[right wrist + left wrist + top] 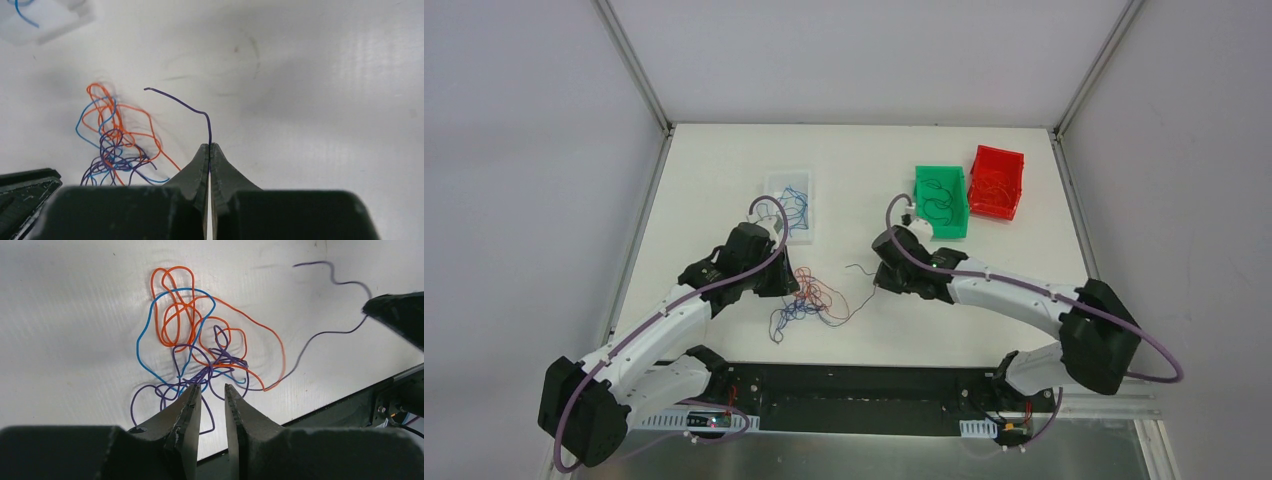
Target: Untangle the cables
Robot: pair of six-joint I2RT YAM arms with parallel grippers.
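In the green bin (921, 205), dark cables (941, 196); in the clear tray (810, 236), blue cables (796, 206).

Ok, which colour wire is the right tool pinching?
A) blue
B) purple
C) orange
B: in the right wrist view the right tool is shut on the purple wire, which sticks up from between its tips, while the tangle lies off to one side.
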